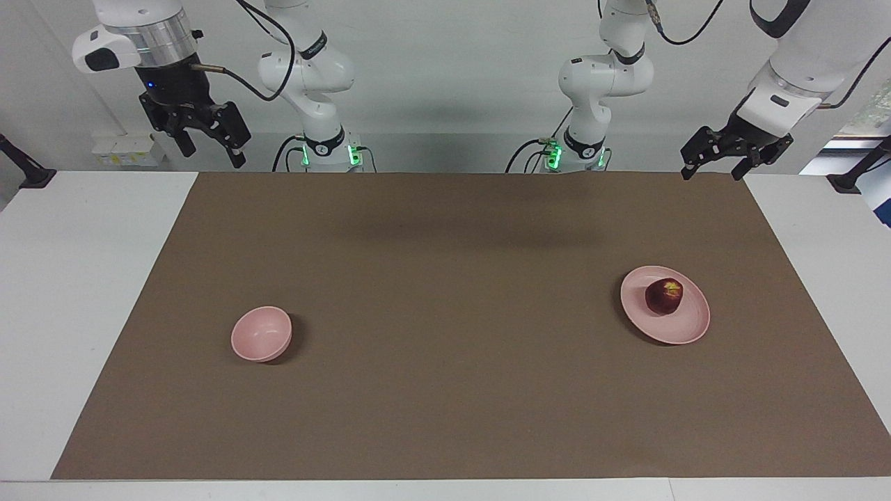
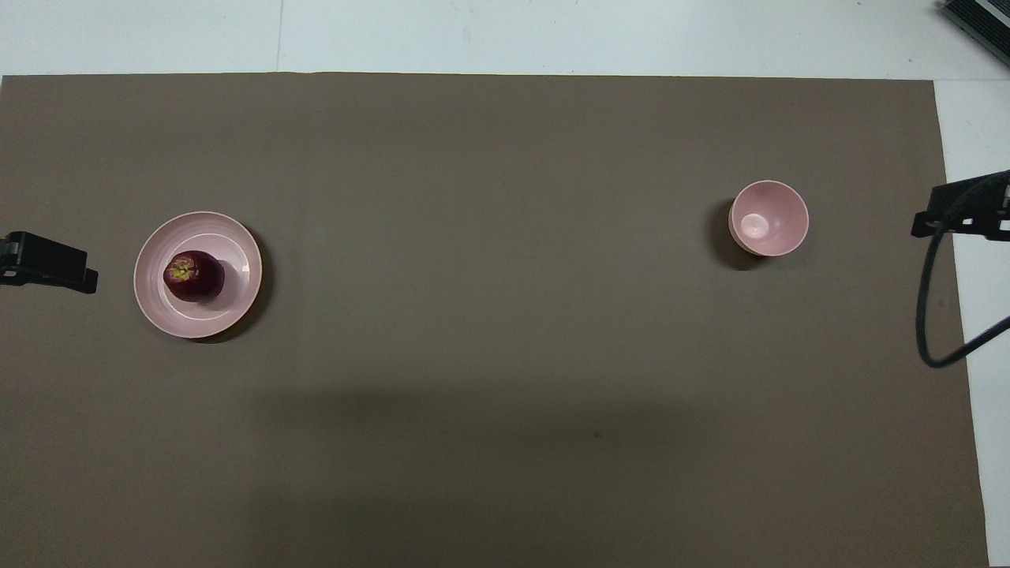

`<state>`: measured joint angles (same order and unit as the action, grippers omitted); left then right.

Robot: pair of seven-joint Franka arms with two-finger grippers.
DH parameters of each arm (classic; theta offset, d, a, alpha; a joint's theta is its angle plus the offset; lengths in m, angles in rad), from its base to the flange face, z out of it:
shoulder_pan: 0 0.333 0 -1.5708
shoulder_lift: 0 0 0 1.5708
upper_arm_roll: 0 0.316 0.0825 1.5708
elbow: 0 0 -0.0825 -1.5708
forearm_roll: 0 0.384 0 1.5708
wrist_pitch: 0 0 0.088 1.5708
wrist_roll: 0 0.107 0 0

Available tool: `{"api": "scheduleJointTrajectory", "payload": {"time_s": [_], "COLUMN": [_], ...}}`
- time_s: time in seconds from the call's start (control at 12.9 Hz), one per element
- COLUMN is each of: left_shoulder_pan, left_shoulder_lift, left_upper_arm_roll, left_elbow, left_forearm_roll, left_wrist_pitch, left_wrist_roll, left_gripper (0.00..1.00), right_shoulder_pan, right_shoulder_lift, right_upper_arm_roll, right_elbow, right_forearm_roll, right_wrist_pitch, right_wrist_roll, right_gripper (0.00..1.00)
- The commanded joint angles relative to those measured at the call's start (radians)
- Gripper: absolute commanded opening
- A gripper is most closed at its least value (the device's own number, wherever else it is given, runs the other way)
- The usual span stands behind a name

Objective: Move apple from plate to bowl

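The small, round, dark red apple is seen resting on the flat, pale pink plate, toward the left arm's end of the brown-covered counter. The small, deep, pale pink bowl is set well apart from it, toward the right arm's end, and nothing is seen in it.

The left hand is held high over the counter's edge by the robots, with its fingers spread and nothing between them. The right hand is likewise raised, open and empty, over its own end.

No step has been made yet. A roll off the low rim could be caused if the round apple is nudged by one finger before the other. A slip in transit could follow from a grip taken too high on its curved top. The bowl, being narrow, could be tipped if the apple is released off-centre.
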<state>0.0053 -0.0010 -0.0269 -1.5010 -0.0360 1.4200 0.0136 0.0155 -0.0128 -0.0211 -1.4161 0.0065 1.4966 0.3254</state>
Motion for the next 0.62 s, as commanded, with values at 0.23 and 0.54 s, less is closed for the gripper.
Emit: {"api": "scheduleJointTrajectory", "payload": {"time_s": [0.23,0.54], "left_shoulder_pan": [0.002,-0.01], "left_shoulder_lift": [-0.027,-0.027], "left_upper_arm_roll": [0.005,0.005], "left_elbow": [-0.024,-0.021], "left_forearm_roll": [-0.01,0.01], "left_wrist_pitch": [0.002,-0.004], "left_wrist_roll": [-0.011,-0.009], "left_gripper": [1.0,1.0], "right_shoulder_pan": [-0.014,-0.014], "right_shoulder_lift": [0.005,0.007], "right_upper_arm_roll": [0.007,0.006], "right_elbow": [0.014,0.014], "right_forearm_roll": [0.009,0.009], "right_wrist_pitch": [-0.016,-0.016], "right_wrist_roll": [-0.022,-0.022], "right_gripper": [1.0,1.0]}}
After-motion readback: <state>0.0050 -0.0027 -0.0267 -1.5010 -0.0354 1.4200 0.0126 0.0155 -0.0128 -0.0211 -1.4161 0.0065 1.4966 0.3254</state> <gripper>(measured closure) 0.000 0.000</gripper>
